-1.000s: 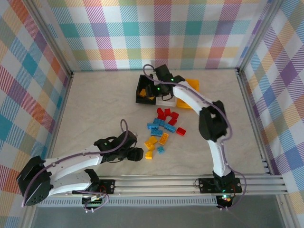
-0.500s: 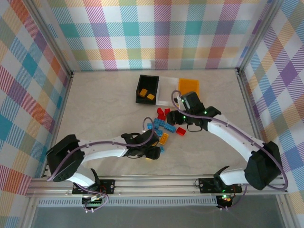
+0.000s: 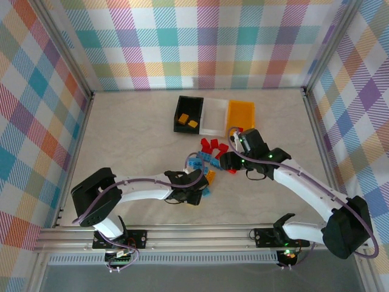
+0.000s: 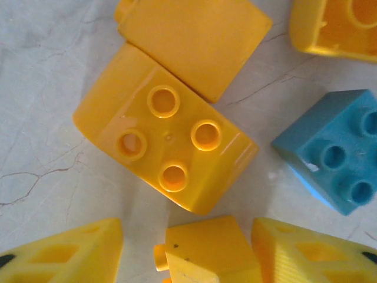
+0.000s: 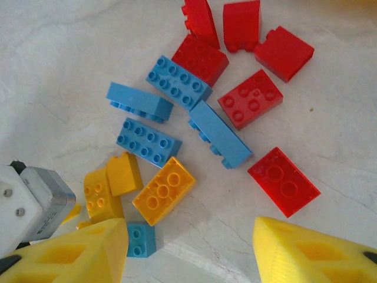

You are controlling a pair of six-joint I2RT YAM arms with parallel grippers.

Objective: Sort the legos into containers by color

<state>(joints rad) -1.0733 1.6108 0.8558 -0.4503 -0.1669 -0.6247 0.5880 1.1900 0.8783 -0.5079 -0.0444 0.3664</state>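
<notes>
Legos [image 3: 205,158] lie in a loose heap on the table [image 3: 134,134] in front of the arms, red toward the far side, blue in the middle, yellow-orange nearest; the containers [image 3: 214,115] stand in a row just beyond the heap, the black bin [image 3: 189,100] at the left end, and two yellow-orange bricks [image 3: 182,119] lie in it; most of the sorting looks undone.

The step in hand is a pick; the left gripper [image 4: 188,229] sits low over the yellow-orange cluster, jaws open astride a small yellow-orange brick [image 4: 206,253]; one finger looks to be against it, the other stands off with a gap, so it is not gripped; a four-stud brick [image 4: 168,150] lies just beyond it, a blue brick [image 4: 333,156] off to one side. The right gripper [image 5: 189,227] hovers over the heap, jaws open, nothing between them; a red brick [image 5: 283,181] lies nearest its fingers.

Next, I judge, the left jaws must close squarely without nudging the neighbours, then lift and carry to the black bin; the right must come down over one red brick alone, keeping apart from the other arm.
</notes>
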